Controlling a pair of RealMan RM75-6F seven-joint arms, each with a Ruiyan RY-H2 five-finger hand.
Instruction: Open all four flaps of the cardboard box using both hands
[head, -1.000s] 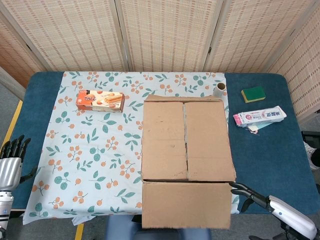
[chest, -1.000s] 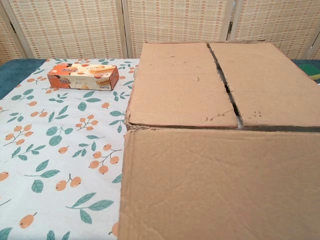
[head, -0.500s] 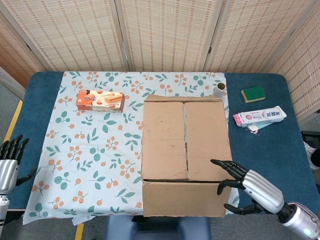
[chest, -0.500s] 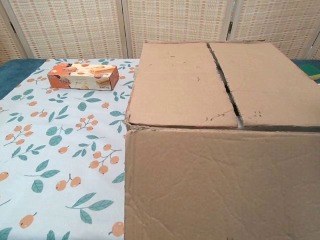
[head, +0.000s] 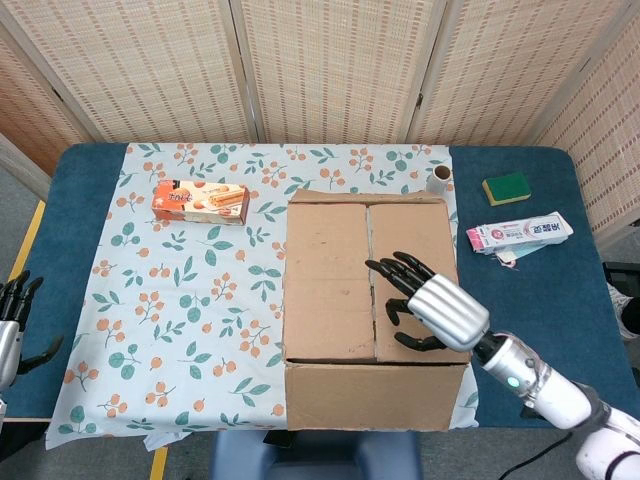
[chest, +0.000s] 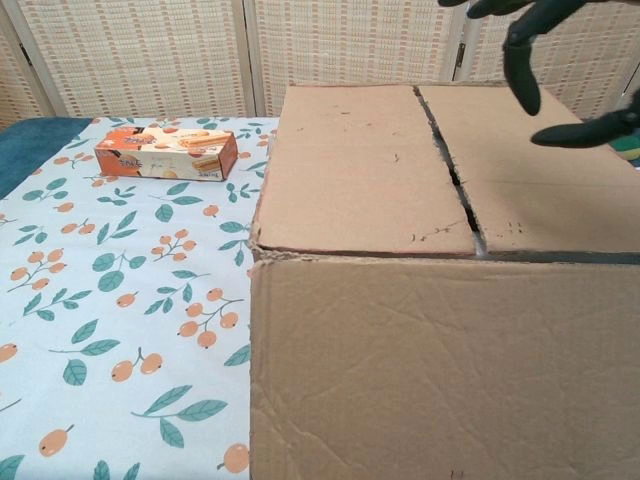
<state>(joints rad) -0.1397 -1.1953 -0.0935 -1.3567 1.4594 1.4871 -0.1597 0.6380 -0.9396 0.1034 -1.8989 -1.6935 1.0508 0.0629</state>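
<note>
Woven screens back a blue table (head: 520, 300) where the cardboard box (head: 370, 300) sits lower centre, top flaps shut. Right hand (head: 425, 305) has swung up over its right flap (head: 415, 260), fingers spread, empty—ready to pry the seam. Left hand (head: 12, 320) waits, fingers apart, far lower left.

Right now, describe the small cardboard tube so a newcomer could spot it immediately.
Start at the big cardboard box on the leaf-patterned cloth. Look just past the box's far right corner: the cardboard tube stands upright there at the cloth's edge. It is the only round brown thing, unlike the green sponge and flat toothpaste box farther right.
</note>
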